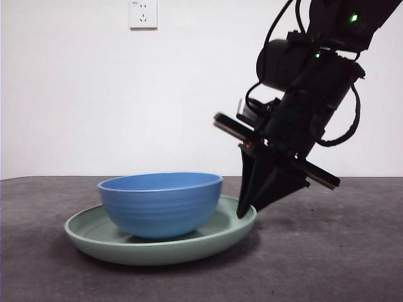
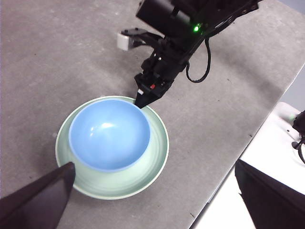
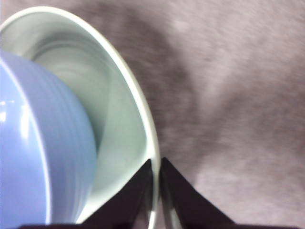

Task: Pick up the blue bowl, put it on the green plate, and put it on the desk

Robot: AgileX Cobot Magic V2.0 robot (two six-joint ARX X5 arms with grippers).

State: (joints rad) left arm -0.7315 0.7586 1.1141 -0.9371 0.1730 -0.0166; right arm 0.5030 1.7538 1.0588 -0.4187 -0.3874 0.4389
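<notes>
The right gripper [image 1: 242, 211] comes down from the upper right of the front view, its two black jaws pinching the raised rim of the wide, shallow, glossy pale mint-green plate [image 1: 94, 242] at the plate's right edge. In the right wrist view the jaws [image 3: 156, 191] stand one on each side of that rim, nearly closed on it. The glossy medium-blue round bowl [image 1: 160, 204], with faint horizontal ridges around its outside, sits upright inside the plate, towards its middle, narrower than the plate and rising well above the rim. The gripper's tips are a little way from the bowl's right side and do not touch it. The plate is tilted, its right edge lifted a little off the dark grey-brown, mottled matte desk [image 1: 334, 251].

The left gripper [image 2: 157, 191] hangs above the scene, well apart from the plate [image 2: 157, 152] and bowl [image 2: 109, 133], its jaws spread wide with nothing between them. On the white wall behind the desk, a white socket [image 1: 143, 14] is mounted high at the left.
</notes>
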